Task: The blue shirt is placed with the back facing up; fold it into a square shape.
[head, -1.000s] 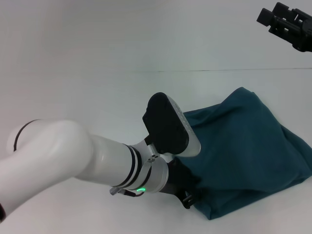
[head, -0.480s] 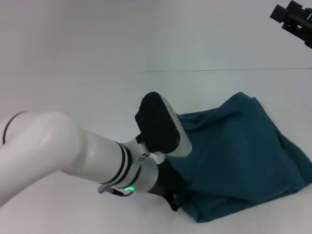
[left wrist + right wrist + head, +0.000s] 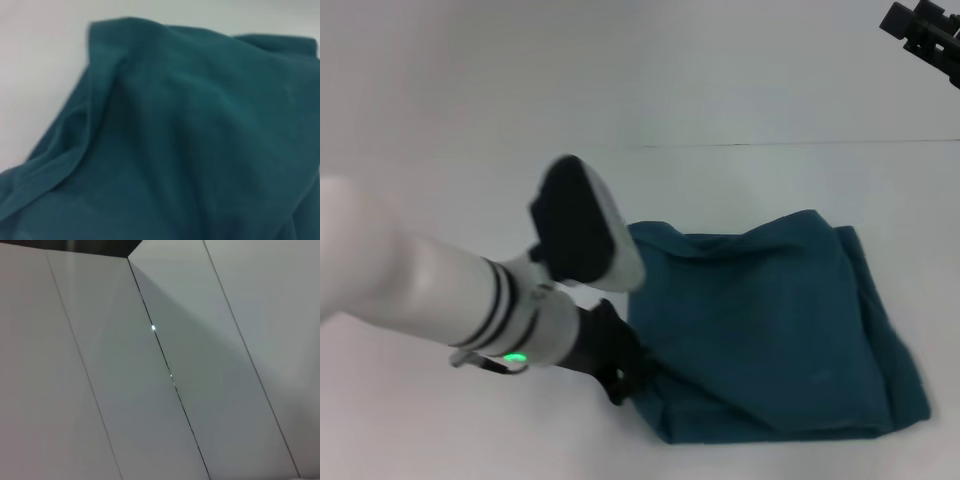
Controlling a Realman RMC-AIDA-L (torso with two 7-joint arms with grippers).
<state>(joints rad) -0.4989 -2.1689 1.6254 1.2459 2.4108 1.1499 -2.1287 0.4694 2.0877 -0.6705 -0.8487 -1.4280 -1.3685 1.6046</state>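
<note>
Left gripper (image 3: 620, 375) pinches the near-left corner of the blue shirt (image 3: 770, 330), which lies bunched on the white table (image 3: 440, 160). Keep the pull low and even to flatten the fold. Right gripper (image 3: 925, 28) is parked high; its state cannot be determined.

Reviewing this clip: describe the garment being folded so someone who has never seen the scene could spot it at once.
On the white table, look right of centre, at the end of the white left arm, whose black left gripper sits at its near left corner. There lies the blue shirt, a dark teal-blue soft matte fabric, plain, bunched into a rough rectangle. It is the only coloured thing.
</note>
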